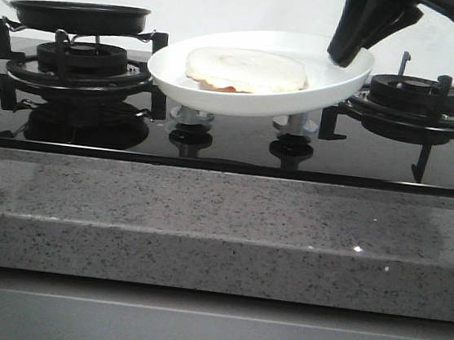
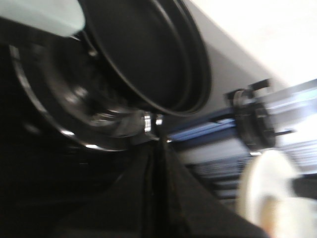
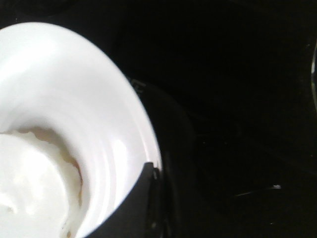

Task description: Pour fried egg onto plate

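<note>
Holding the plate (image 1: 335, 88) by its rim at about three o'clock, my right gripper (image 1: 348, 57) has its jaws clamped on the edge, the dish raised above the stove knobs (image 1: 192, 118) between the two burners. The fried egg (image 1: 247, 68) already lies on the plate, a little toward nine o'clock of its centre, so I judge the pour itself finished and the step in hand to be the finish: bringing the plate down level with the pan already at rest.

My left gripper (image 2: 158, 163) reaches toward the frying pan (image 1: 80, 15), which sits above the left burner (image 1: 79, 67) at ten o'clock in the front view; the left wrist view is too blurred for me to tell whether those jaws are apart or closed on the handle.

For materials, the plate is glossy white, wide and shallow with a raised rim, and I expect it to be slippery in a one-sided pinch. The egg is a flat, creamy disc with a browned edge, soft, likely to slide if I tilt. The pan is matte black and round; the hob (image 1: 229, 150) is dark mirror glass, the counter front (image 1: 219, 235) speckled grey stone. Next I must keep the plate level while lowering it gently.
</note>
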